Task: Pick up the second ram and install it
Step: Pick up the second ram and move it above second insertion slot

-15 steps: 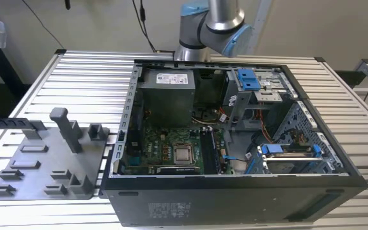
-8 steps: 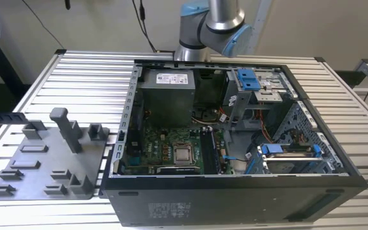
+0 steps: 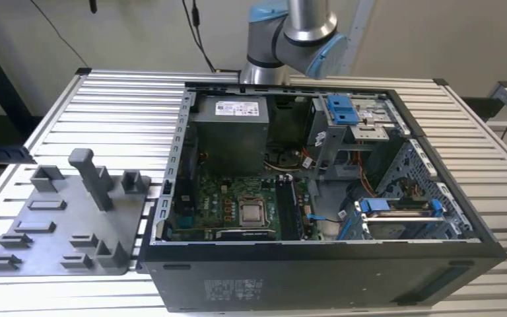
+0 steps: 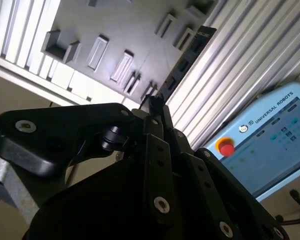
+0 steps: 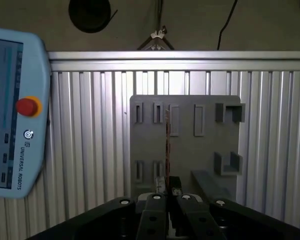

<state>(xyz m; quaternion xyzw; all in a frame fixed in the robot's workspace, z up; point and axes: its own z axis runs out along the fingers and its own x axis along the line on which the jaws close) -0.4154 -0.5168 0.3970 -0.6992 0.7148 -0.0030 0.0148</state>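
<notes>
In the first wrist view the second ram (image 5: pixel 167 145) appears edge-on as a thin dark strip sticking out from between my fingertips. My gripper (image 5: pixel 168 192) is shut on its near end. Far behind it lies the grey fixture plate (image 5: pixel 205 145). The second wrist view has the same stick (image 4: pixel 190 55) running out from the gripper (image 4: pixel 155 102) across the plate (image 4: pixel 135 30). In the exterior view the open computer case (image 3: pixel 324 277) holds the motherboard (image 3: pixel 236 198), with long black memory slots (image 3: pixel 290 208) beside the processor socket. The arm (image 3: pixel 293 33) rises behind the case.
The fixture plate (image 3: pixel 60 224) lies on the slatted aluminium table (image 3: pixel 113 105), at the exterior view's left of the case, with raised blocks and a tall post (image 3: pixel 90 175). A teach pendant with a red stop button (image 5: pixel 10 115) (image 4: pixel 270 140) sits beside the table.
</notes>
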